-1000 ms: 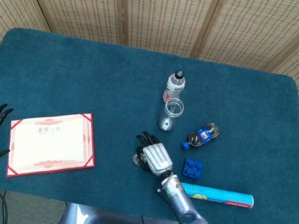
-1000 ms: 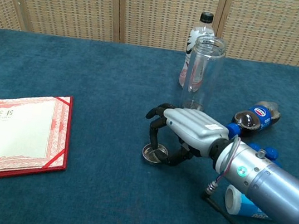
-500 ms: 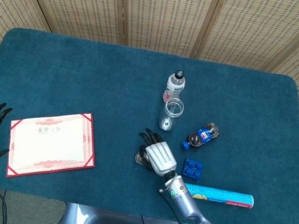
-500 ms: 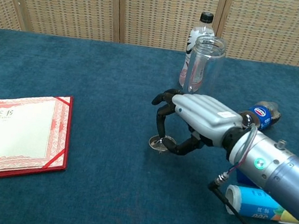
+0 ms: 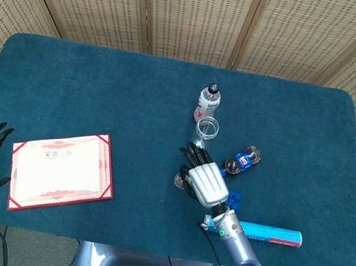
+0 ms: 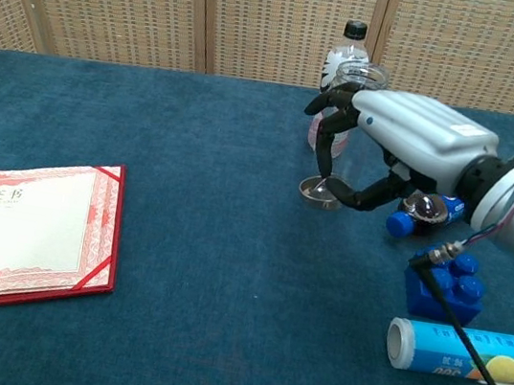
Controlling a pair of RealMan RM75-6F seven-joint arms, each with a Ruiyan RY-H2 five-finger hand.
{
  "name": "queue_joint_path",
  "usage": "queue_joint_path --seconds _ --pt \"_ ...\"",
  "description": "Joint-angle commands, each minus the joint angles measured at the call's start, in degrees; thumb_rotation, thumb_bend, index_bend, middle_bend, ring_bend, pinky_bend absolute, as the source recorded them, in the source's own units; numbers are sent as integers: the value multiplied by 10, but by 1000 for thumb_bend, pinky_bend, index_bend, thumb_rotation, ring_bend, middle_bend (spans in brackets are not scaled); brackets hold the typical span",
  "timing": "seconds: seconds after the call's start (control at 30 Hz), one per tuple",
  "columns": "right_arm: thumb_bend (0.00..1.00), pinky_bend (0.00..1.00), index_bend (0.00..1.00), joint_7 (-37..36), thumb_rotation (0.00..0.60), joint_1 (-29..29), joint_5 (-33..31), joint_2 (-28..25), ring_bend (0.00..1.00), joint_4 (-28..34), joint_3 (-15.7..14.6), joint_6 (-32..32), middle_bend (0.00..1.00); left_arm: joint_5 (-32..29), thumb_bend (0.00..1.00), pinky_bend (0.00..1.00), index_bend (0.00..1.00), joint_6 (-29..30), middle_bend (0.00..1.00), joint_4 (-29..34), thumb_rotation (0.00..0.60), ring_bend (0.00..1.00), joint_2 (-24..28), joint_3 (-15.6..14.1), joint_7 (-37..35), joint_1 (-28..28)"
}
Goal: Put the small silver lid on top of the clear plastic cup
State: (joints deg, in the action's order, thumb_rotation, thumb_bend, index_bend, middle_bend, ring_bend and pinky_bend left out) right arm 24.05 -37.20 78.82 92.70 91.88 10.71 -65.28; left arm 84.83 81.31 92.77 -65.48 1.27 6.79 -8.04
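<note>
Both views are bright and evenly lit, with soft light from above. Shadows on the table [image 5: 103, 85] are weak and short. The right hand [image 6: 410, 138] has a pale shine on its silver back. The pictures are sharp; only the moving hand looks a little soft in the head view.

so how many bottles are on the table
2. The white-labelled bottle with a black cap stands upright at the back, just behind the clear plastic cup. The cola bottle lies on its side to the right, partly hidden by the right hand in the chest view.
</note>
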Motion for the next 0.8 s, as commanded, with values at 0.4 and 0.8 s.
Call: queue_joint_path --seconds 0.4,0.8 --pt "575 214 595 68 600 -12 -51 -79 31 95 54 -9 224 -5 127 0 0 0 0 -1 600 0 1 3 -1 1" --pt "574 214 595 97 600 -55 -121 -108 31 102 112 6 222 -19 127 0 0 -2 0 -7 600 0 2 10 -8 2"
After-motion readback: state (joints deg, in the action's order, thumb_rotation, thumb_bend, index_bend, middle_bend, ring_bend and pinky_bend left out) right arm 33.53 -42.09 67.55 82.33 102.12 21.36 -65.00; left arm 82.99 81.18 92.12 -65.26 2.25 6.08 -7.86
